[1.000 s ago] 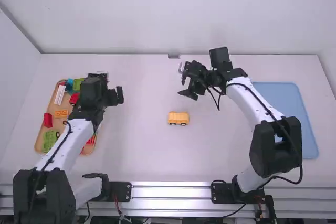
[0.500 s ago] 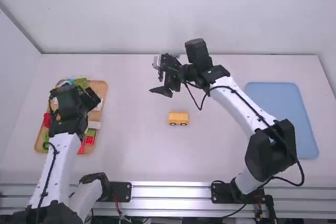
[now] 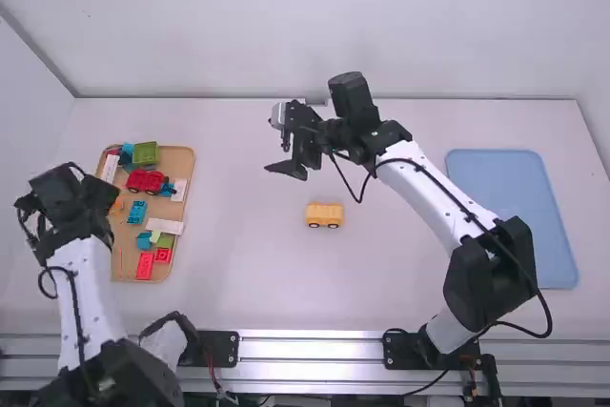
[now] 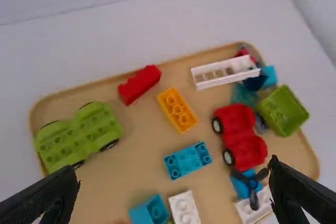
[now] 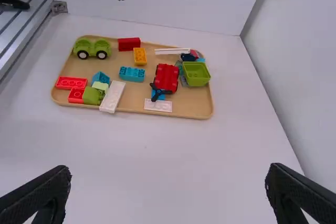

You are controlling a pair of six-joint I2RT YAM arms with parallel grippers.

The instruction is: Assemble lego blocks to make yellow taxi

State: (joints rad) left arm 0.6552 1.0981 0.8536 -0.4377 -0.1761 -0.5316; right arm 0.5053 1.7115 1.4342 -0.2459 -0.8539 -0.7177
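Near the middle of the white table (image 3: 248, 274), a small yellow toy car (image 3: 324, 214) stands upright on dark wheels, well apart from the wooden tray (image 3: 188, 164) with the loose pieces. The main risk, as I judge it, lies in the next pick: the left gripper (image 4: 173, 169) is over the tray with its fingers spread wide and nothing between them, and the yellow-orange brick (image 4: 177, 110) it may want lies at a slant between a red brick (image 4: 139, 84) and a bright blue brick (image 4: 188, 160). Coming down with the fingers that wide, or turned across the slant, could knock either neighbour or twist the brick in the grasp. The red toy vehicle (image 4: 239, 136) is close by as well, and a nudge might roll it. Later, pressing a part onto the car could fail too, since it rests on wheels and could creep away if nothing braces it; off-centre force would leave the studs only half seated. The right gripper (image 5: 169, 170) is on the far side of the car, wide and empty too, so it could do that bracing. As for the car, it looks short and boxy, a warm yellow body with two wheels on the side facing the camera; its top is too small to tell whether studs are bare
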